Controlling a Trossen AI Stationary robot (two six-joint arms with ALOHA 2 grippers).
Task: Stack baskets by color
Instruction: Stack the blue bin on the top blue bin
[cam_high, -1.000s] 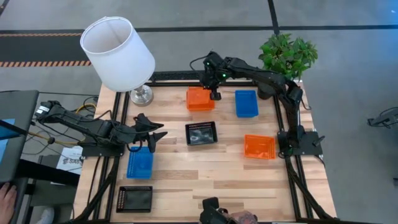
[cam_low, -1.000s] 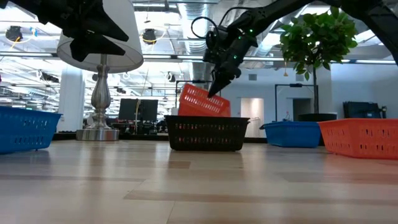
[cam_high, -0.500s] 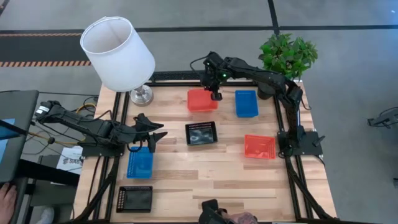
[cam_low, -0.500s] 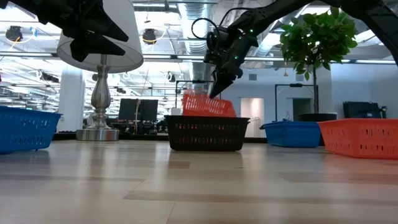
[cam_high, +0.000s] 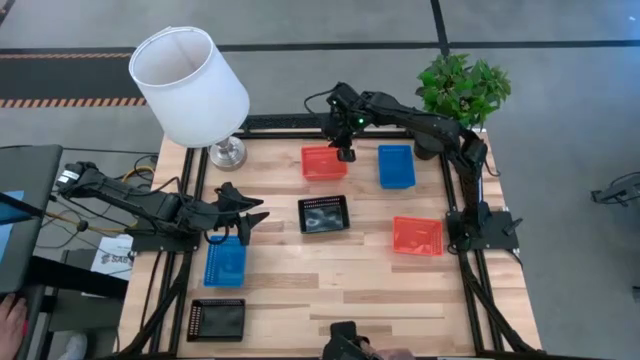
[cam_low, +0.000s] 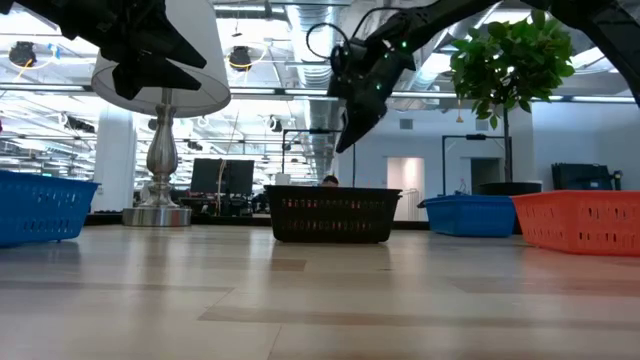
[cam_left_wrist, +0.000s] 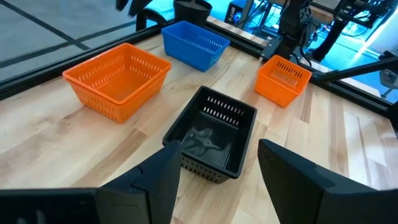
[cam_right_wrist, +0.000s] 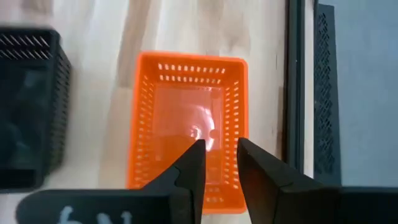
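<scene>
A red-orange basket (cam_high: 323, 162) lies flat on its base at the table's far middle; the black basket (cam_low: 331, 213) hides it in the low view. My right gripper (cam_right_wrist: 221, 149) hangs open just above its right end, touching nothing. Farther right are a blue basket (cam_high: 396, 166) and a second red-orange basket (cam_high: 417, 235). The black basket (cam_high: 324, 214) stands at the centre. At the left, my left gripper (cam_left_wrist: 219, 163) hovers open above the far end of a blue basket (cam_high: 225, 263). Another black basket (cam_high: 216, 319) sits near the front left corner.
A lamp with a white shade (cam_high: 190, 85) stands at the far left corner and a potted plant (cam_high: 460, 85) at the far right corner. Black frame rails (cam_high: 470, 300) run along the table's sides. Bare wood (cam_high: 340, 285) lies between the centre and the near edge.
My right gripper has let go of the red-orange basket. The basket hung tilted from it, with one end raised. That end has dropped, and the basket now lies flat on the table at the far middle. The gripper stays above it.
</scene>
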